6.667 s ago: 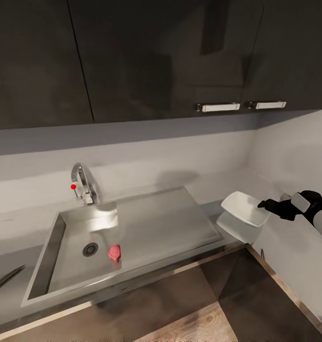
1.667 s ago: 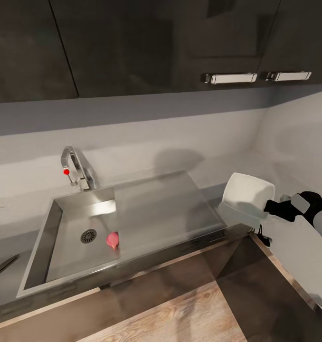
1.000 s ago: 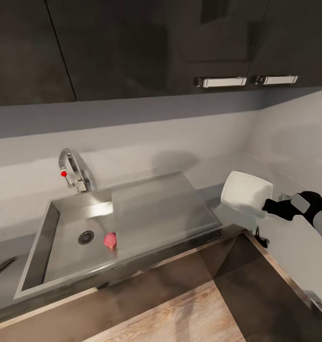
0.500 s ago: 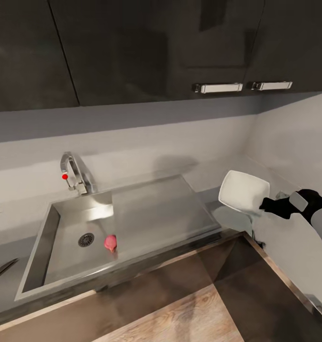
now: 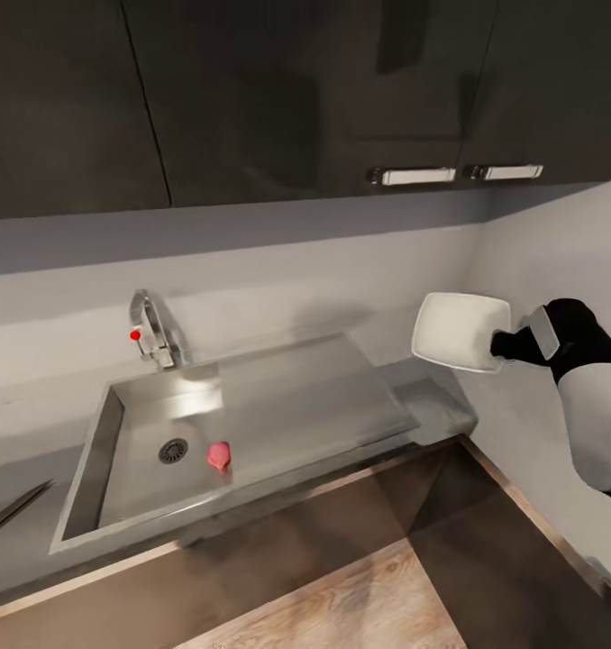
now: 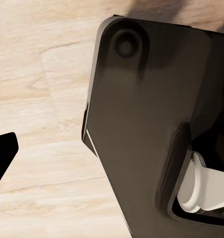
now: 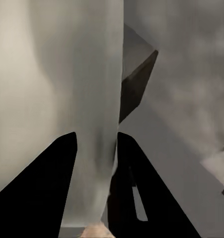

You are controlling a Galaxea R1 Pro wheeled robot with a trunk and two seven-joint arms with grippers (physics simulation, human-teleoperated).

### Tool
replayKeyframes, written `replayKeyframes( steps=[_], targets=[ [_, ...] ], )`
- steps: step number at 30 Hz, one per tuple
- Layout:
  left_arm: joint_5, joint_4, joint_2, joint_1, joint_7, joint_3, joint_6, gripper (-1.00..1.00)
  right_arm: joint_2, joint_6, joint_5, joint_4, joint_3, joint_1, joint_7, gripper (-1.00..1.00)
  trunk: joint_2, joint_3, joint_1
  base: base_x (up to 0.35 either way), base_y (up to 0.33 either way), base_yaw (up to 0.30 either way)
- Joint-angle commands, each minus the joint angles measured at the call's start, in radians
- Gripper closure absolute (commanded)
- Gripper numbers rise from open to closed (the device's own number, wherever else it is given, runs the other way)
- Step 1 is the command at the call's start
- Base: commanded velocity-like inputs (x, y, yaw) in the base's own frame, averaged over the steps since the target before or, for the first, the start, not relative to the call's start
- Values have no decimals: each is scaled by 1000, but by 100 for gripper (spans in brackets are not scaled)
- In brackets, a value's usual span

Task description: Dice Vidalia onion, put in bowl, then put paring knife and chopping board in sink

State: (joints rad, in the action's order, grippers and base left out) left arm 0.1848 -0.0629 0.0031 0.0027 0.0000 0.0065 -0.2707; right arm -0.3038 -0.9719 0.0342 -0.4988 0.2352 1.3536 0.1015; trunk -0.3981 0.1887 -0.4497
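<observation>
The white bowl (image 5: 459,331) hangs tilted on edge above the countertop (image 5: 436,402) at the corner, right of the sink (image 5: 287,406). My right gripper (image 5: 497,344) is shut on its rim; in the right wrist view the black fingers (image 7: 60,168) clamp the pale bowl wall (image 7: 67,74). The pinkish Vidalia onion (image 5: 219,455) lies in the basin beside the round drain (image 5: 172,450). A dark slim shape (image 5: 13,507) lies on the countertop at the far left; I cannot tell what it is. One black fingertip (image 6: 3,153) of my left gripper shows over the wooden floor.
The chrome tap (image 5: 152,329) with a red dot stands behind the basin. Dark wall cabinets (image 5: 296,99) hang overhead with two metal handles (image 5: 418,175). The left wrist view looks down at the robot's dark base (image 6: 146,124) and the wooden floor (image 6: 42,74).
The right gripper has raised the bowl off the countertop and tipped it more upright. The camera has shifted a little. The onion lies as before.
</observation>
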Motion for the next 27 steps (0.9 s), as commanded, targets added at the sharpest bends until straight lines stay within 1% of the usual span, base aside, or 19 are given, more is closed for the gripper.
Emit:
replayKeyframes(
  steps=[1,2,3,4,7,9,11,12,15,17,21,27],
  targets=[
    [4,-2,0,0,0,0,-1,-100,8,-8,1,-10,-6,1,12,100,-2,0,0,-211,135,0],
    [4,-2,1,0,0,0,-2,-100,32,-12,1,-19,-16,1,18,100,-2,-1,0,-235,159,0],
    [4,-2,1,0,-1,0,-2,-100,46,-14,0,-21,-19,1,20,100,-2,-3,0,-241,165,0],
    [4,-2,1,0,-1,0,-2,-100,58,-14,0,-23,-21,1,21,100,-2,-4,0,-245,170,0],
    [4,-2,1,0,-2,0,-2,-100,77,-15,0,-24,-23,1,22,100,-2,-9,0,-248,173,0],
    [4,-2,1,1,-3,0,-2,-100,102,-16,-1,-24,-24,1,23,100,-2,-12,0,-251,175,0],
    [4,-1,1,0,-3,0,-2,-100,140,-16,-3,-24,-25,1,24,100,-2,-15,0,-252,176,0],
    [4,-1,1,0,-4,0,-2,-100,150,-16,-3,-24,-24,1,24,100,-2,-17,0,-252,177,0],
    [4,-1,2,0,-4,0,-2,-100,165,-16,-3,-22,-25,1,28,100,-2,-22,0,-252,177,7],
    [4,-1,2,0,-4,0,-1,-100,180,-15,-3,-22,-25,1,41,100,-2,-25,0,-252,177,45],
    [4,-1,2,0,-4,0,-1,-100,198,-15,-3,-21,-25,1,65,100,-2,-31,0,-252,177,66],
    [4,-1,2,0,-5,0,-1,-100,209,-13,-2,-19,-24,1,77,100,-2,-41,0,-252,179,77]
  ],
)
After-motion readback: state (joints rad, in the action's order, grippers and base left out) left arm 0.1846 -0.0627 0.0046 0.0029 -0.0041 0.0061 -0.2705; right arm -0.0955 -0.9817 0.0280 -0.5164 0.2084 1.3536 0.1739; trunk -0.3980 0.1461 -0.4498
